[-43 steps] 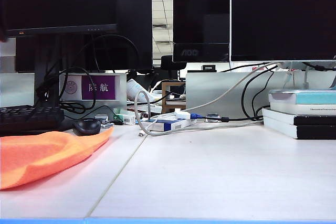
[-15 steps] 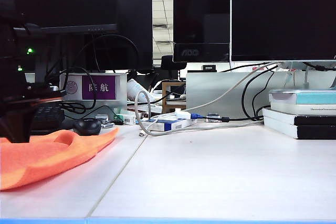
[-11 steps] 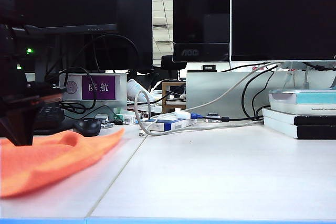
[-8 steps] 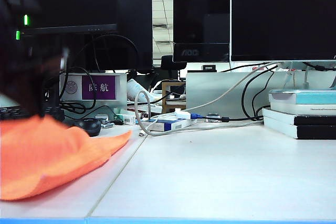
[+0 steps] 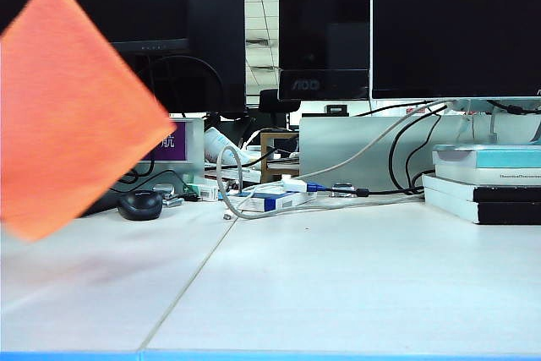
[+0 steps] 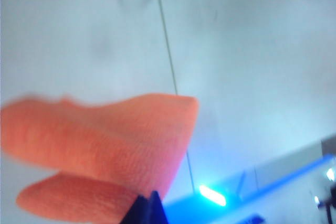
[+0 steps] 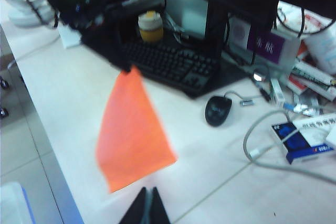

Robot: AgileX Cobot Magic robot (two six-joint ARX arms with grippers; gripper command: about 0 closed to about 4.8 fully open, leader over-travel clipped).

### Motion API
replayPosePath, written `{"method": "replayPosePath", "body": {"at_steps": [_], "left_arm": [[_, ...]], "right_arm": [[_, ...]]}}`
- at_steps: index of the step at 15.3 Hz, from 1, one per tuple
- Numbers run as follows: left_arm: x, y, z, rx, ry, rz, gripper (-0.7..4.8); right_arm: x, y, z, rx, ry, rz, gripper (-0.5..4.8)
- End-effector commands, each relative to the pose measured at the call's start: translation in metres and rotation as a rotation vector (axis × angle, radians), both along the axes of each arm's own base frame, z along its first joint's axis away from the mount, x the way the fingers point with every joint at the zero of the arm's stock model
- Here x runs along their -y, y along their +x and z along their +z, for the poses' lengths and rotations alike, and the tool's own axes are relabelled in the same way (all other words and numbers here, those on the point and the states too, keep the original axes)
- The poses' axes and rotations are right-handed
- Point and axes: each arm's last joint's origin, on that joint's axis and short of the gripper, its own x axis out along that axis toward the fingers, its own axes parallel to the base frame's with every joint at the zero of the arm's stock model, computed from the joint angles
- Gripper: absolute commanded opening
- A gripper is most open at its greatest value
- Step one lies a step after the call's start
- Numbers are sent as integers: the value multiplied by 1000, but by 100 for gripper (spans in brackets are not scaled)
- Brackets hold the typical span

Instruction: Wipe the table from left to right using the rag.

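Left gripper clamped on rag, hanging above white table; right gripper closed, empty.

Desk open from centre out to 3 o'clock; I read a free lane there. Rag hangs at 9 o'clock, pinched by the left gripper. Mouse, cables, boxes crowd 11–12 o'clock. Books block 2 o'clock.

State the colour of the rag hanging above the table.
Plain bright orange rag, unpatterned; clearest in the exterior view.
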Motion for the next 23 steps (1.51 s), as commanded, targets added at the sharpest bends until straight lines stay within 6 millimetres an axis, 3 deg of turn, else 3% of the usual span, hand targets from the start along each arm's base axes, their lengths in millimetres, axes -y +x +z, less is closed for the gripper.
{"method": "replayPosePath", "body": {"at_steps": [1, 3, 6, 8, 11, 12, 18, 20, 23], "left_arm": [[1, -2, 1, -15, -43, -22, -5], [2, -4, 0, -46, -71, -39, -5], [21, -5, -11, -75, -44, -129, -5], [33, -5, -30, -142, -30, -175, -5], [32, 3, -55, -134, 37, -156, -5], [35, 15, -74, -114, 63, -144, -5], [46, 68, -135, -182, 177, -114, -5], [48, 81, -154, -201, 225, -103, -5], [49, 88, -169, -230, 250, -93, -5]], "right_arm": [[0, -1, 5, 25, 30, 6, -1], [1, -1, 5, 27, 31, 6, -1], [1, -1, 6, 33, 39, 6, -1], [1, -2, 7, 40, 41, 7, -1], [1, -2, 7, 38, 44, 21, -1], [1, -2, 7, 38, 43, 21, -1], [1, -2, 7, 37, 43, 21, -1], [1, -2, 7, 37, 43, 21, -1], [1, -2, 7, 37, 43, 22, -1]]}}
